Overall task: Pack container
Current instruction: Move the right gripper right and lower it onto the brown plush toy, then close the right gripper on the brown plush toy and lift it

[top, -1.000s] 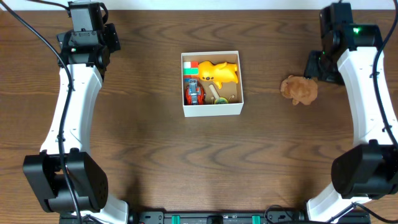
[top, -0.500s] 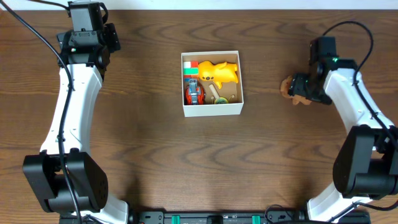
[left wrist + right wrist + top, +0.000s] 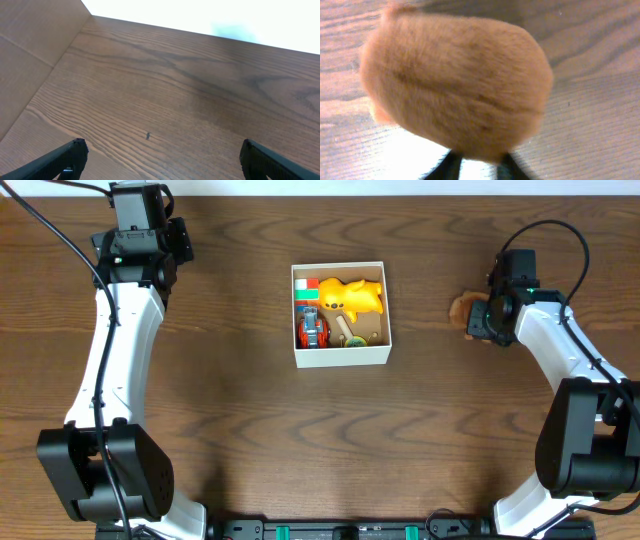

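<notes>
Right tool (image 3: 479, 320), clamped on the tan plush toy (image 3: 455, 85) at centre right, should lift clear of the desk (image 3: 240, 430) — then cross to the container (image 3: 340, 356) mid-frame — left tool (image 3: 160, 156) open, upper left.

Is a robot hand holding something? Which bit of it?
The right hand seems to pinch the fluffy brown toy by its edge nearest the wrist. The left hand holds nothing.

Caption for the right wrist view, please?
Right hand pinching the near edge of a fuzzy tan plush toy, wooden table behind.
</notes>
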`<act>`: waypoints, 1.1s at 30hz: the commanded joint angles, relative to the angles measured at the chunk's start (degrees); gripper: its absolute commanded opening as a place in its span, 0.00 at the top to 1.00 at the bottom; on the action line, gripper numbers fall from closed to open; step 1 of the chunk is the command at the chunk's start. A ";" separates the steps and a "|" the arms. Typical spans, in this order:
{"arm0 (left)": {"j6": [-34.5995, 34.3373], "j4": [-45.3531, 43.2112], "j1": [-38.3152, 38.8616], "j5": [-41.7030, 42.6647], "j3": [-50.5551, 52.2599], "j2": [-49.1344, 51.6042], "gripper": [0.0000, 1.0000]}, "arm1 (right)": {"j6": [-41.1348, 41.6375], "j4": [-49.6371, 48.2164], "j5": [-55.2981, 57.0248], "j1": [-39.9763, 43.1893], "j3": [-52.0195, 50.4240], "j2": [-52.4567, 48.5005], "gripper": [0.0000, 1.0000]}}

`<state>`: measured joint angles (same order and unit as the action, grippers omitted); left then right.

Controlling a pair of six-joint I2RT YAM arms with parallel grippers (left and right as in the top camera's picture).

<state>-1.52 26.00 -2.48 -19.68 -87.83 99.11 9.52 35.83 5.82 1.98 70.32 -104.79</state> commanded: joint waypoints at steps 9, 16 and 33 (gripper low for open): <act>-0.31 0.20 -0.02 -0.48 -1.01 -1.01 0.02 | -1.05 -0.92 -6.38 0.20 0.28 -0.17 0.71; -0.31 0.17 -0.02 -0.48 -1.01 -1.01 0.02 | -4.57 2.75 -6.34 0.20 0.92 4.79 0.56; -0.31 0.17 -0.02 -0.50 -1.01 -1.01 0.02 | -47.43 -5.31 -5.60 0.39 0.92 11.54 0.32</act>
<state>-1.52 26.00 -2.48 -19.70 -87.83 99.11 -23.55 30.35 -0.19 1.98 70.85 -90.70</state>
